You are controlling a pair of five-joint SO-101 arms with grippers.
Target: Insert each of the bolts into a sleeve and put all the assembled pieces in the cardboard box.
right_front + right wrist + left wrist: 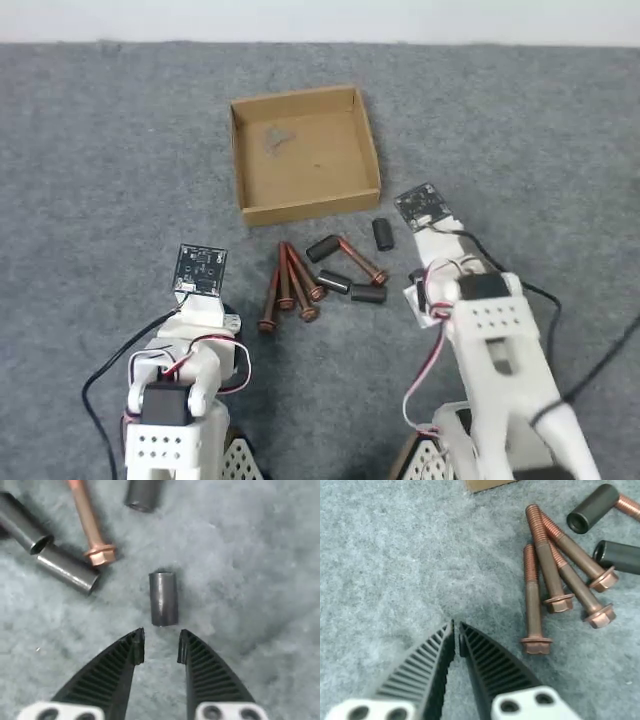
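Grey carpet [100,150] open leftward; left end effector [456,627] pressed together, right end effector [160,641] spread facing sleeve [163,599].

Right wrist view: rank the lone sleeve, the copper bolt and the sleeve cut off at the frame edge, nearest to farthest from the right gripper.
1. Lone sleeve: just ahead of the right gripper, facing its open gap.
2. Copper bolt: off to one side, flanged head toward the gripper.
3. Cut-off sleeve: farthest ahead, beyond the lone sleeve.
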